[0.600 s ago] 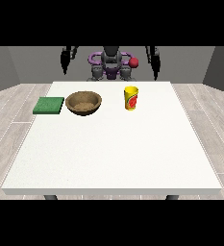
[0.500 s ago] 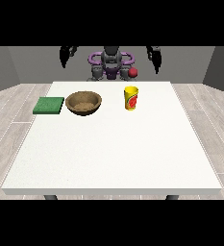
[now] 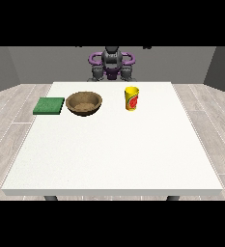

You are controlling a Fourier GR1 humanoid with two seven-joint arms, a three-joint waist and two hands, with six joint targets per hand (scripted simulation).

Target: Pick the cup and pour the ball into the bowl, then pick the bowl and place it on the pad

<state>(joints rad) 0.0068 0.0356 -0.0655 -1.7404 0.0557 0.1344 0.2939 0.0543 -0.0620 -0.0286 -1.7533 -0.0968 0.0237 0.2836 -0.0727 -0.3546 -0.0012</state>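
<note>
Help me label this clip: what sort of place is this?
Probably a bare test room for tabletop tasks: a white table on grey plank flooring, plain grey walls, and only a bowl, a cup and a green pad set out.

No text, number or brand can be read anywhere; the yellow cup [image 3: 131,98] bears only a red, wordless picture on its side.

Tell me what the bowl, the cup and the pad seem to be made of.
The bowl looks like wood with a matte finish: brown with a mottled paler inside. The cup looks like smooth plastic or coated paper: bright yellow with a red printed mark. The pad looks like foam or felt: flat, plain green, no shine. None of these is certain.
</note>
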